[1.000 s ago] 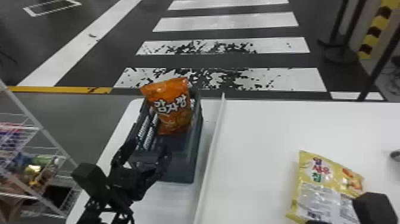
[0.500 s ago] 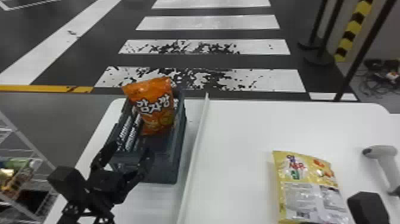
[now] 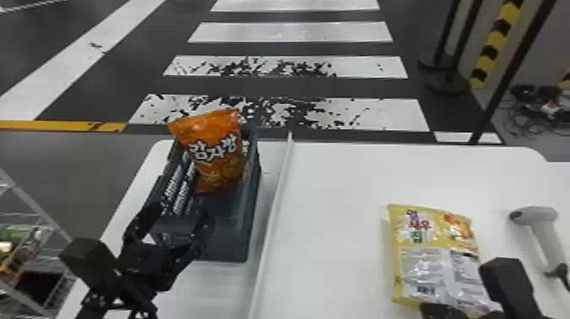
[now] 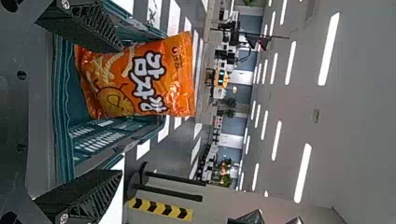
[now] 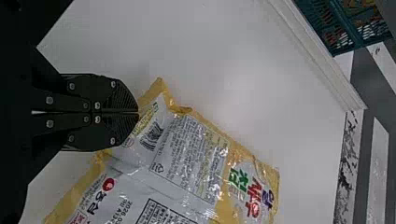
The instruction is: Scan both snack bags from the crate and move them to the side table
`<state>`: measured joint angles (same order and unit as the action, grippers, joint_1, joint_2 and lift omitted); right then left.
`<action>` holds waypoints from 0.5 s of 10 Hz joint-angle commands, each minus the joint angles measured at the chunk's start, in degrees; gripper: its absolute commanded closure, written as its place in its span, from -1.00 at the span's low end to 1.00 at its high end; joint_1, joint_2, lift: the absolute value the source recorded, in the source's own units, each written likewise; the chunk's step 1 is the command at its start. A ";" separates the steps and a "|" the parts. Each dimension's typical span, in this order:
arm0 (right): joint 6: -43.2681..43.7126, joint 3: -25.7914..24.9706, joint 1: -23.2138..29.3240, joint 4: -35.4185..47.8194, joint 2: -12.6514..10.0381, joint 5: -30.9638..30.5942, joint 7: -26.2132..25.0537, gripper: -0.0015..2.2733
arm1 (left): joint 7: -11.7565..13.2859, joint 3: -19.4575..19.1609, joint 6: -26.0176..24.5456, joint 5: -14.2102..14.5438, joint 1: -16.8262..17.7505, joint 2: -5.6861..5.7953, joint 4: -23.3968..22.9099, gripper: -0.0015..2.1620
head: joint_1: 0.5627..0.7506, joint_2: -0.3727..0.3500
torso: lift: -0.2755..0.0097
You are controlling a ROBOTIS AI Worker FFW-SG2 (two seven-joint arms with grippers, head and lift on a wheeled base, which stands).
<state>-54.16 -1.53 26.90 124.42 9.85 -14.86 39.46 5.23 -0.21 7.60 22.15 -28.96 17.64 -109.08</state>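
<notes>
My left gripper (image 3: 176, 225) stands open at the near end of the dark crate (image 3: 231, 237). The orange snack bag (image 3: 212, 157) leans upright inside that crate. In the left wrist view the orange bag (image 4: 140, 79) is beyond the open left gripper (image 4: 122, 111), not held. On the white table to the right lies the yellow snack bag (image 3: 437, 246), its printed silver panel facing up. My right gripper (image 3: 507, 284) is over its near end. From the right wrist, the right gripper (image 5: 138, 112) is shut, fingertips at the corner of the yellow bag (image 5: 187, 154); no grip is visible.
A grey-white handheld scanner (image 3: 538, 233) lies on the table right of the yellow bag. A raised white strip (image 3: 275, 208) runs between the crate and the bag. A wire shelf (image 3: 29, 237) with goods stands at the far left.
The head view has swung to the right, bringing the whole scanner into sight. Over the last half second my right gripper has shifted a little forward and left over the yellow bag.
</notes>
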 commanded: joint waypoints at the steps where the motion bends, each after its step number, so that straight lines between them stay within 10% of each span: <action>1: 0.06 -0.23 -0.80 -1.72 0.26 -0.17 -0.26 0.93 | -0.05 -0.05 0.00 0.00 -0.04 0.20 -0.08 -0.93 | 0.41 0.23 | 0.24; 5: -0.82 -0.40 -2.03 -2.08 0.26 -0.17 -0.61 0.93 | -0.05 -0.14 0.00 0.00 -0.40 0.20 -0.52 -0.93 | 0.41 0.18 | 0.24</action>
<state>-54.59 -1.90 24.85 122.01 10.11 -15.03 38.85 5.25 -0.29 7.60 22.15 -29.26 17.84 -109.51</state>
